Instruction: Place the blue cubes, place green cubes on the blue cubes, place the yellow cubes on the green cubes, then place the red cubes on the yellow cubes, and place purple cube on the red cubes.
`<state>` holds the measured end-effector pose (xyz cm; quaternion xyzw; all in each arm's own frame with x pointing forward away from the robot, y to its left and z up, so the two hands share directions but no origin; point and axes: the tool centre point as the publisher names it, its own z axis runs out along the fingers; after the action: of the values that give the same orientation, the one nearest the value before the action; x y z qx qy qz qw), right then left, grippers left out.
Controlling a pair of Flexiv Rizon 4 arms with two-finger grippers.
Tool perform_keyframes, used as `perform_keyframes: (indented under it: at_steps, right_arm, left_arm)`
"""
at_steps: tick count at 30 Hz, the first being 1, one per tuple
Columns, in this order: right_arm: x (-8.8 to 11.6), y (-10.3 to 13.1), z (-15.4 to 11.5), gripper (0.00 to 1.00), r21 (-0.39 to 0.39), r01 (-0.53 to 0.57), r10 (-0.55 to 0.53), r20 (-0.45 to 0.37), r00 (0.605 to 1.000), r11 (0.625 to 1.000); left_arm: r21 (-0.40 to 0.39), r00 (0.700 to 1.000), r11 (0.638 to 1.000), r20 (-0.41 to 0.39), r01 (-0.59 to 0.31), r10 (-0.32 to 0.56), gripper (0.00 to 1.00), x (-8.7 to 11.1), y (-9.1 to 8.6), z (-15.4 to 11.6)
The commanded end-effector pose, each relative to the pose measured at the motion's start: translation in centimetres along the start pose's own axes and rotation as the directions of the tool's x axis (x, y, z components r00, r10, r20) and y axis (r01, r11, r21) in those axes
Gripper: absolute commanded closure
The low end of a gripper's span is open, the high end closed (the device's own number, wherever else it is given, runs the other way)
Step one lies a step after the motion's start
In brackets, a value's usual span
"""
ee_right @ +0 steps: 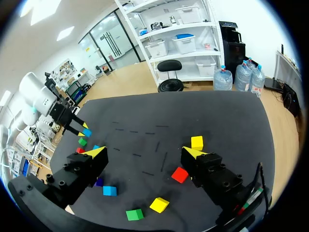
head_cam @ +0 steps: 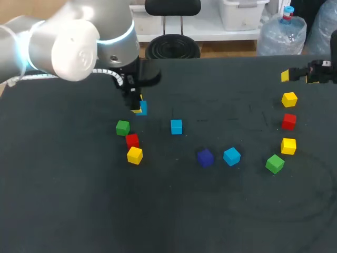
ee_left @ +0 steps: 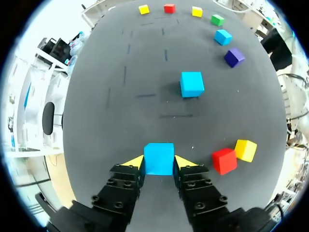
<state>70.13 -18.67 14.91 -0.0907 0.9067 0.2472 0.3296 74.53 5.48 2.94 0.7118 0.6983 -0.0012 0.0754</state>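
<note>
My left gripper [ee_left: 159,162] is shut on a blue cube [ee_left: 159,158], its yellow tips pressed against two opposite sides; in the head view this gripper [head_cam: 136,104] and its cube [head_cam: 141,108] are left of centre. Ahead of it lie a second blue cube [ee_left: 191,84], a purple cube [ee_left: 234,56] and a third blue cube [ee_left: 222,36]. A green cube [head_cam: 122,127], a red cube [head_cam: 132,140] and a yellow cube [head_cam: 135,155] sit close below the left gripper. My right gripper [ee_right: 145,152] hangs open and empty above the table's far right [head_cam: 297,75].
At the right a yellow cube [head_cam: 289,99], a red cube [head_cam: 288,121], another yellow cube [head_cam: 288,146] and a green cube [head_cam: 274,163] lie in a loose column. The dark table [head_cam: 168,211] has bare surface along its near side.
</note>
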Motion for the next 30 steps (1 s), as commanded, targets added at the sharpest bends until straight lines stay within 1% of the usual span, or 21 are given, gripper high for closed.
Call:
perform_keyframes:
  at_steps: [1,4,12,15,24,30]
  right_arm:
    - [0.0,0.2,0.0,0.00,0.007,-0.001,0.001,0.001,1.000,1.000]
    - [0.0,0.2,0.0,0.00,0.007,-0.001,0.001,0.001,1.000,1.000]
    - [0.0,0.2,0.0,0.00,0.007,-0.001,0.001,0.001,1.000,1.000]
    - [0.0,0.2,0.0,0.00,0.007,-0.001,0.001,0.001,1.000,1.000]
    - [0.0,0.2,0.0,0.00,0.007,-0.001,0.001,0.001,1.000,1.000]
    - [0.0,0.2,0.0,0.00,0.007,-0.001,0.001,0.001,1.000,1.000]
  left_arm:
    - [-0.010,1.000,0.999,-0.007,0.031,-0.031,1.00,-0.6,-0.7,-0.2]
    - [-0.034,0.998,0.998,-0.017,0.059,-0.060,1.00,-0.9,-1.1,0.0]
    - [0.004,0.988,0.988,0.020,0.152,-0.152,1.00,-1.6,-2.2,0.1]
    - [0.005,0.984,0.985,0.030,0.173,-0.173,1.00,-1.9,-2.6,-0.1]
    - [0.024,0.984,0.985,0.036,0.171,-0.172,1.00,-2.5,-4.0,0.2]
    - [0.030,0.990,0.990,0.028,0.135,-0.135,1.00,-3.3,-5.0,0.5]
